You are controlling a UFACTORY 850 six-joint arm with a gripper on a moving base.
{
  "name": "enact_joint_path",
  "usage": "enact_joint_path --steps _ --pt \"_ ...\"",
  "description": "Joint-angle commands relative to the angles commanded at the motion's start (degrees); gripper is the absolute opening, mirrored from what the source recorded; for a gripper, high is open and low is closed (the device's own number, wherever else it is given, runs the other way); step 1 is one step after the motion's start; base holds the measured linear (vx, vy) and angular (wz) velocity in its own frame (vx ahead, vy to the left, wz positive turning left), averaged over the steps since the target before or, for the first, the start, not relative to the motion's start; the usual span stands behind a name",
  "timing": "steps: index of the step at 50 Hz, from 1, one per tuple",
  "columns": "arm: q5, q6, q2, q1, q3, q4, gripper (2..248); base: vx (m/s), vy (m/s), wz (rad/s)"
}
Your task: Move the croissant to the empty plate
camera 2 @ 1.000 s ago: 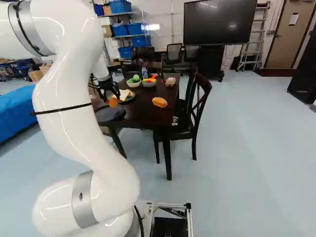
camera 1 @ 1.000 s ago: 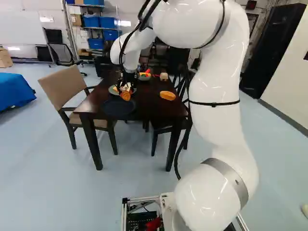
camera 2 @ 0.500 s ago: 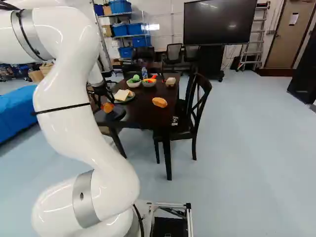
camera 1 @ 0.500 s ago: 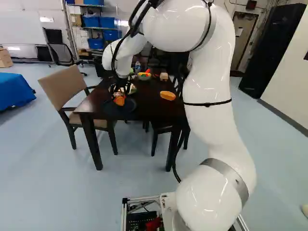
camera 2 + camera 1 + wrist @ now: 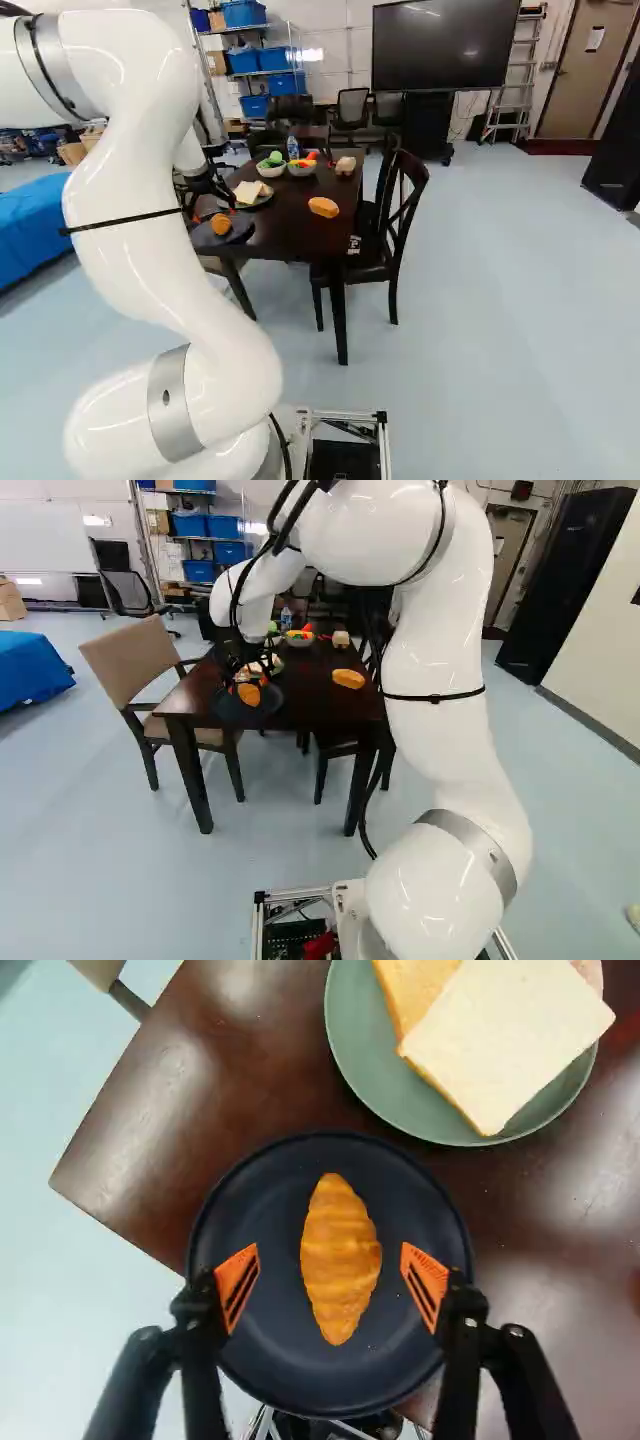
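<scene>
The croissant point(image 5: 340, 1260) was held up by the dark plate point(image 5: 270, 1360), on which it lay near the middle. It was flanked on both sides by the spread fingers of the gripper point(image 5: 245, 676); the jaws were parted, and the croissant was touched by neither orange pad point(image 5: 237, 1285). Just beside the dark plate, a green plate point(image 5: 365, 1070) was topped with bread slices point(image 5: 505, 1040), one overlapped by another. Both plates were borne by the brown table point(image 5: 150, 1160), the dark one being set near a corner. Farther along, an orange oblong item point(image 5: 323, 207) was seen, and beyond the green plate two bowls of colourful items point(image 5: 302, 171) were placed side by side, with a bottle point(image 5: 292, 148) just behind. The table was flanked by a tan chair point(image 5: 130, 665) and a dark chair point(image 5: 404, 212).
</scene>
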Motion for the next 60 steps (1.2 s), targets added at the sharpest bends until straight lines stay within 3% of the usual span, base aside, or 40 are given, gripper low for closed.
enact_joint_path --steps 5,6,39,60 --pt "0.00 0.00 0.00 0.00 0.00 0.00 210 0.000 0.000 0.000" --pt "0.00 0.00 0.00 0.00 0.00 0.00 244 0.000 0.000 0.000" --pt "-0.11 0.00 2.69 0.00 0.59 0.00 247 0.000 0.000 0.000" --pt "-2.83 0.00 5.43 -0.11 0.73 0.00 247 0.000 0.000 0.000"
